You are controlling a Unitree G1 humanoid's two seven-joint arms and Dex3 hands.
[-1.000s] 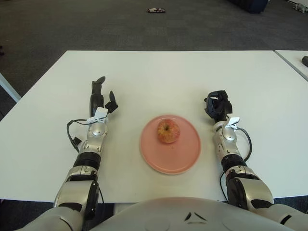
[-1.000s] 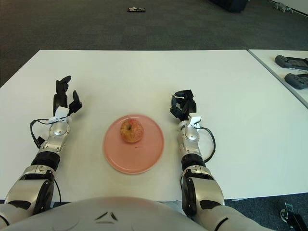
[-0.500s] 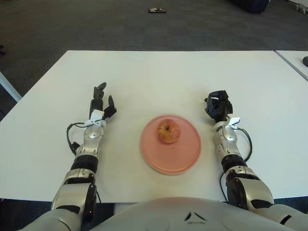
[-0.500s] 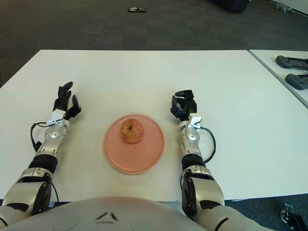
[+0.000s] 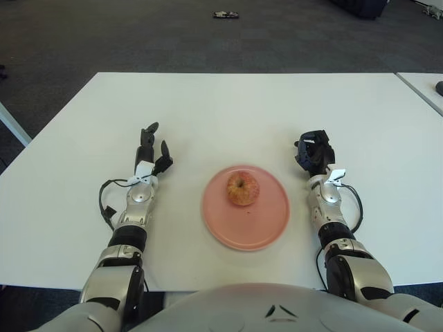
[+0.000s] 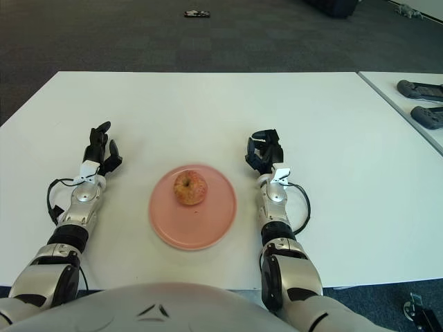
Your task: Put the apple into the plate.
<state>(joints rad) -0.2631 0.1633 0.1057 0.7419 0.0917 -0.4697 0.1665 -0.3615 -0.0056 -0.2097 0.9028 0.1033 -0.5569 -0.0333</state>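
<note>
The black three-fingered left hand (image 5: 152, 149) shows over the white table (image 5: 228, 111), left of the round pink plate (image 5: 266, 221) and apart from it, its fingers stretched out and spread, holding nothing. The black right hand (image 5: 313, 152) shows just right of the plate's far edge, fingers curled in on themselves around nothing. Between the two hands, the red-and-yellow apple (image 5: 241, 189) sits in the plate, a little toward its far side, stem end up. Far off on the dark carpet lies a small dark object (image 5: 225, 14).
</note>
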